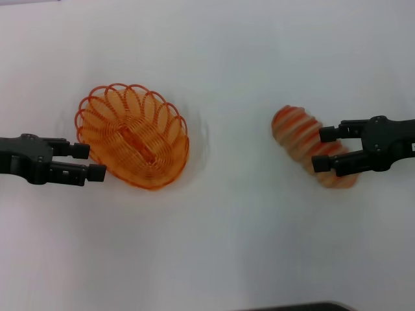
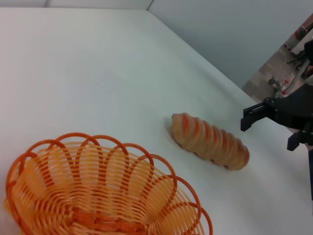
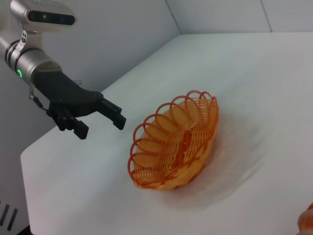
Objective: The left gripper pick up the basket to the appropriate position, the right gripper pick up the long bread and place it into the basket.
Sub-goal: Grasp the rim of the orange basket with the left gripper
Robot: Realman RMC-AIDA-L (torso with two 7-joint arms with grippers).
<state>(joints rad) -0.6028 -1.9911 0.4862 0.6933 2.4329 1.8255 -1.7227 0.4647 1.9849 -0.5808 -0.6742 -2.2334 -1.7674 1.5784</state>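
Observation:
The orange wire basket (image 1: 133, 136) stands on the white table, left of centre. My left gripper (image 1: 89, 161) is open just at the basket's left end; in the right wrist view this gripper (image 3: 101, 126) stands a small gap away from the basket (image 3: 176, 142). The long striped bread (image 1: 299, 135) lies on the table at the right. My right gripper (image 1: 324, 149) is open and empty over the bread's right half. In the left wrist view the right gripper (image 2: 271, 129) is slightly above and beyond the bread (image 2: 210, 142), with the basket (image 2: 98, 196) in the foreground.
The white table (image 1: 227, 246) carries nothing else in view. Its far edge and a grey wall show in the left wrist view (image 2: 220, 44). A dark edge (image 1: 292, 306) shows at the bottom of the head view.

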